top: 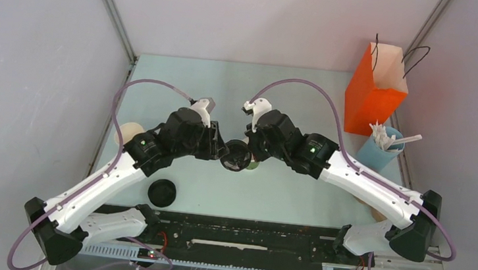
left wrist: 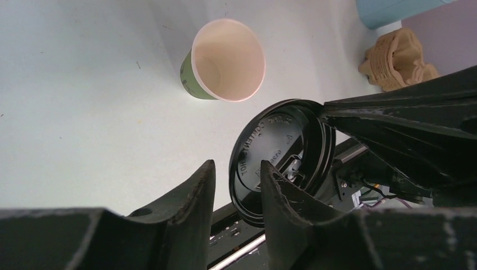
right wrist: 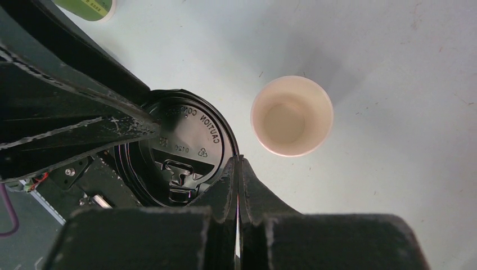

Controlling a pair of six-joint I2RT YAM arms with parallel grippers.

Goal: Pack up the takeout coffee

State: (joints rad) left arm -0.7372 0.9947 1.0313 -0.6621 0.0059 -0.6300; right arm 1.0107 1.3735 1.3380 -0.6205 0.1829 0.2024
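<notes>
A black lid (top: pixel 235 156) hangs on edge above the middle of the table, between my two grippers. My right gripper (right wrist: pixel 239 160) is shut on its rim, the lid (right wrist: pixel 185 140) spreading out to the left of the fingers. My left gripper (left wrist: pixel 237 166) straddles the opposite rim of the lid (left wrist: pixel 278 146), jaws partly apart with a gap still showing at the left finger. Below stands an olive-green paper cup (left wrist: pixel 222 62), upright, lidless and empty (right wrist: pixel 291 115). Takeout coffee as a capped cup is out of view.
An orange paper bag (top: pixel 374 88) stands open at the back right, a blue holder of white stirrers (top: pixel 380 147) in front of it. A loose black lid lies front left. A tan pulp carrier (left wrist: pixel 399 59) sits near the blue holder. Another green cup (right wrist: pixel 87 7) lies nearby.
</notes>
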